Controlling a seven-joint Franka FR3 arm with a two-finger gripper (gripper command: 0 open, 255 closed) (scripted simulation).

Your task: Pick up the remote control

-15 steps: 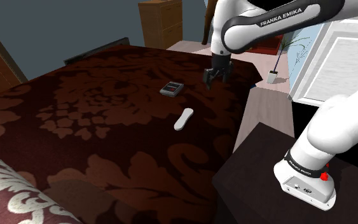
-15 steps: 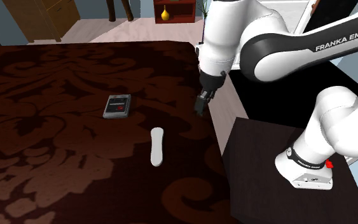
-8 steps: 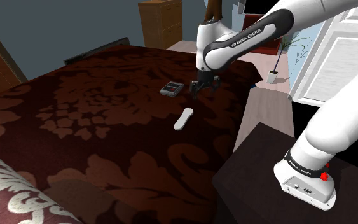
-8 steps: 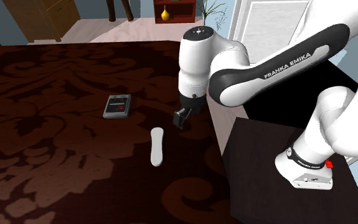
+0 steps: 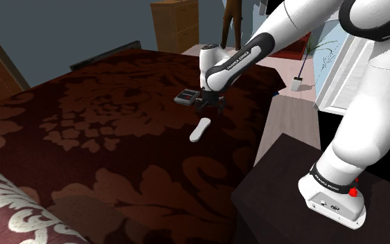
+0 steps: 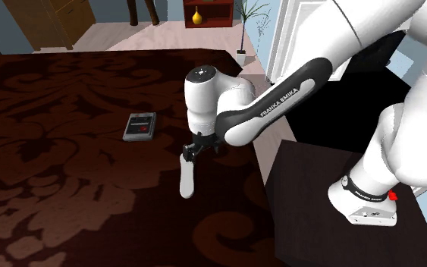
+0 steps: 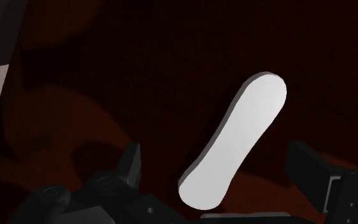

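Black two-finger gripper (image 5: 208, 105) hung low over the dark maroon bedspread with a paler floral pattern (image 5: 117, 156), its fingers spread wide apart and clasping nothing. The flat white oblong remote control (image 5: 200, 129) lay on that cover at the gripper's six o'clock in the shoulder view; the wrist view showed it between the fingers, untouched. A small dark grey rectangular device (image 5: 185, 96) sat at ten o'clock. A brown wooden dresser (image 5: 174, 24) stood by the blue-grey wall (image 5: 82, 28) at the bed's twelve o'clock.
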